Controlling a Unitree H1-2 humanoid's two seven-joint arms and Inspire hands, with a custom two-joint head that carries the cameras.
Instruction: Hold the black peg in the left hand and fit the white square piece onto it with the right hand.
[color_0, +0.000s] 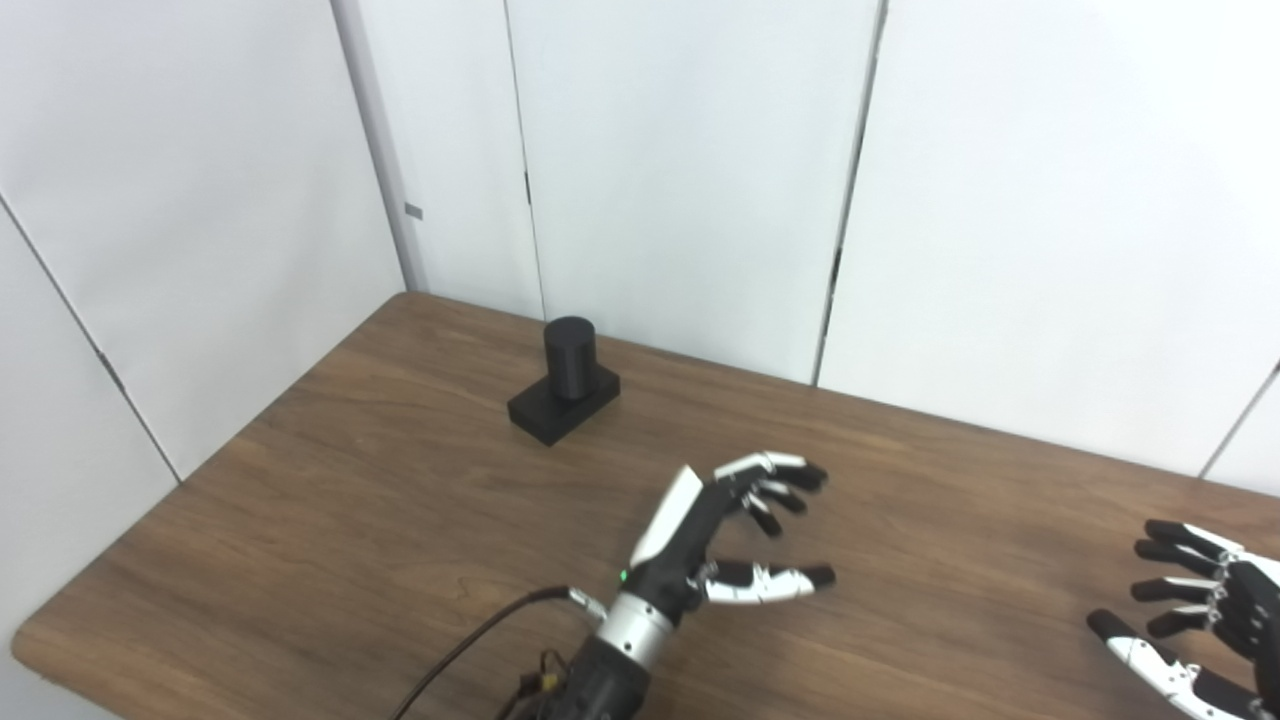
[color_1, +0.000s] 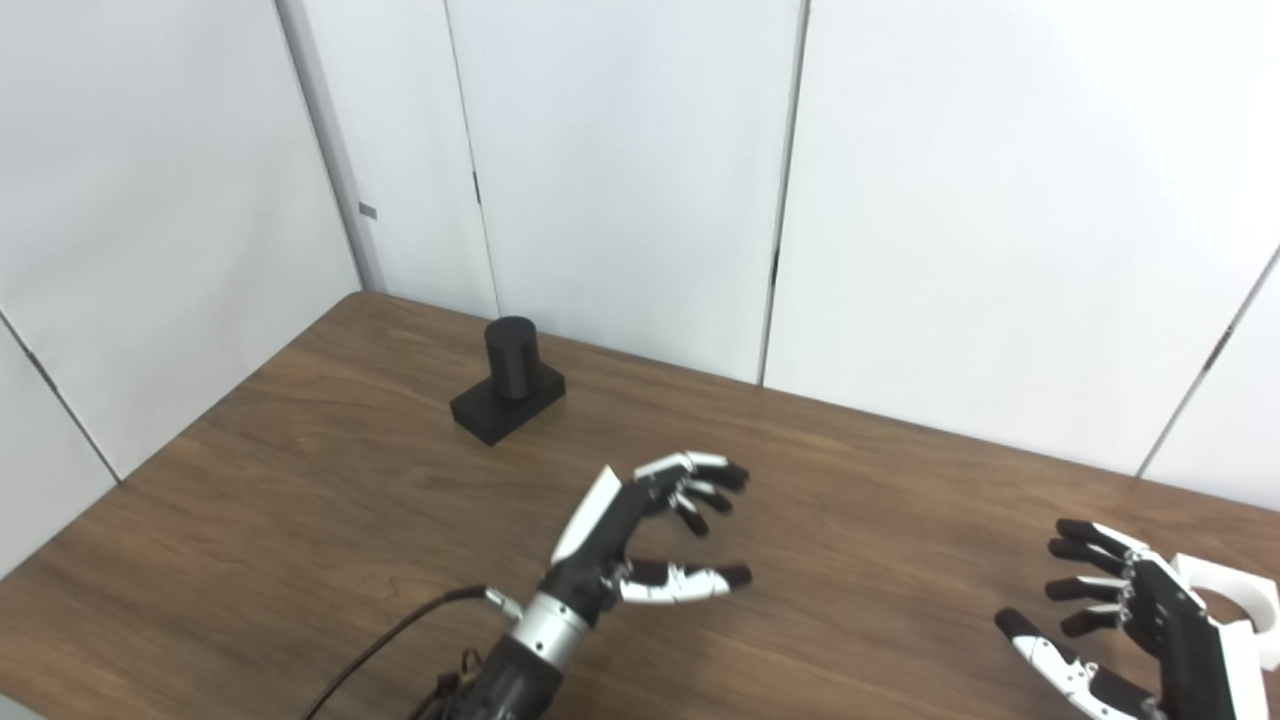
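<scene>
Left eye view is giving us the black peg (color_0: 569, 358) standing upright on its flat black base (color_0: 562, 405), far back on the left part of the wooden table (color_0: 330, 520), close to the white wall panels (color_0: 680, 170). We are holding our left hand (color_0: 715, 540) over the middle of the table, well apart from the peg and to its near right. Its fingers (color_0: 770, 478) are spreading apart and curling slightly, with the thumb (color_0: 765, 582) sticking out below them, and nothing is sitting between them. A black cable (color_0: 470, 640) is trailing from the left wrist toward the bottom edge.

We are keeping our right hand (color_1: 1125, 625) low at the right side of the table, its fingers (color_1: 1085, 560) also spreading and gripping nothing. In the right eye view, the white square piece (color_1: 1235, 590) is lying on the table just behind that hand, partly hidden by it, with a rounded opening showing at its right side. We cannot tell whether the hand is touching the piece.
</scene>
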